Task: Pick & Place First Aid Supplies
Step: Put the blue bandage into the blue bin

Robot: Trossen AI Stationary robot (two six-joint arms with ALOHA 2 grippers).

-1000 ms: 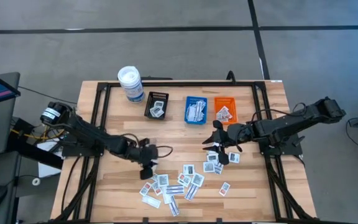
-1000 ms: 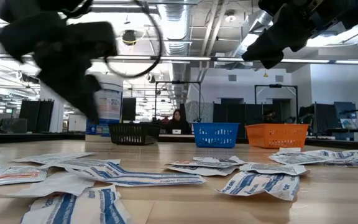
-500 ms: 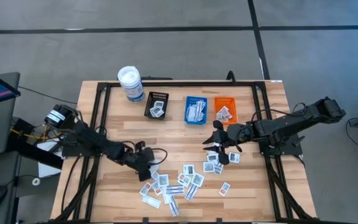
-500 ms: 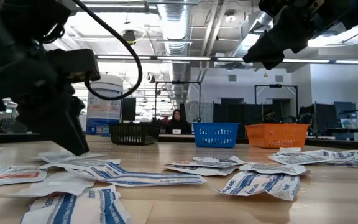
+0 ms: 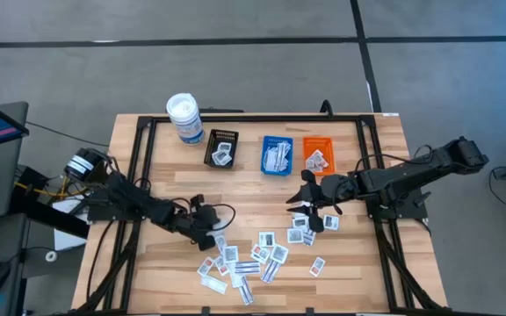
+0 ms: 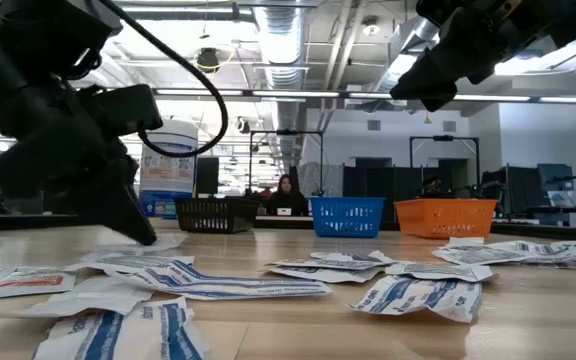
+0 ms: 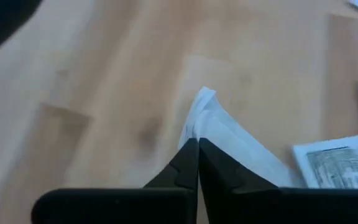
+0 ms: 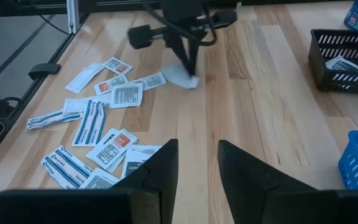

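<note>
While down on the wood just left of the packet pile (image 5: 251, 256), left gripper (image 5: 211, 233) pinched tight on one white packet (image 7: 219, 127), corner sticking up past the fingertips. Right gripper (image 5: 308, 213) hanging above the pile's upper right edge, jaws partly apart, nothing in them. Trays (image 5: 274, 154) well behind the pile, some packets already inside.
</note>
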